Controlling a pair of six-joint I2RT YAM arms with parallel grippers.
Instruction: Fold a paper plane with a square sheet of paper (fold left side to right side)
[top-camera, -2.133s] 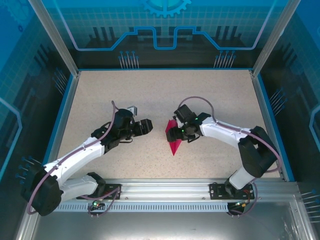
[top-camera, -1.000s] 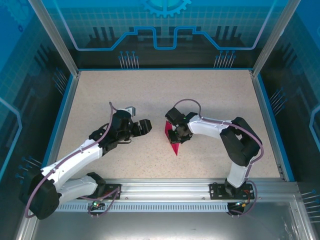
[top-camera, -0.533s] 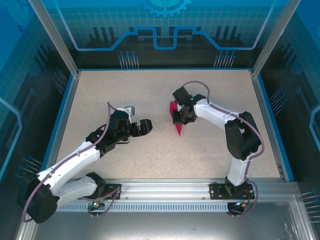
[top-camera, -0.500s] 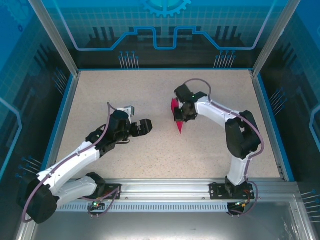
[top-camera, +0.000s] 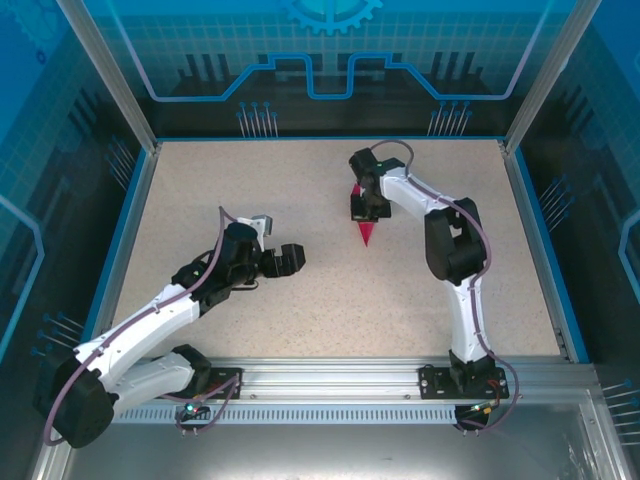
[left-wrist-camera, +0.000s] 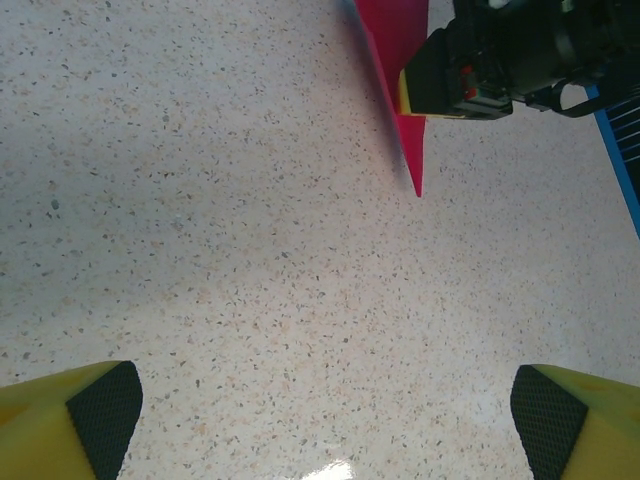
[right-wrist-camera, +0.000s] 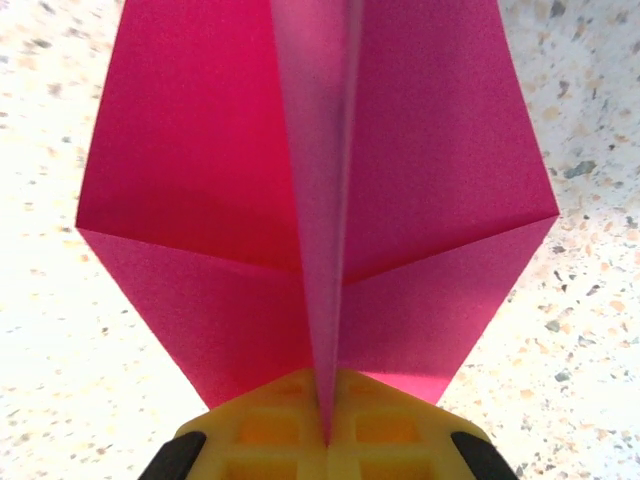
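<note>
Paper plane (right-wrist-camera: 320, 200) pinched in right claw (right-wrist-camera: 325, 440), left claw (top-camera: 291, 258) spread wide

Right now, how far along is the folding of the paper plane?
Done: the paper plane is a pointed dart with two wings and a raised centre ridge. In hand: the right gripper pinches that ridge. The left gripper is open above the table, apart from the plane. Left: probably only setting it down and letting go.

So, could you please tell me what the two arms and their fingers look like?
Both the left arm and right arm have white links with black joints, and a purplish-grey cable loops along each. The left fingers are yellow plastic with black textured pads; the right fingers show a moulded grid.
</note>
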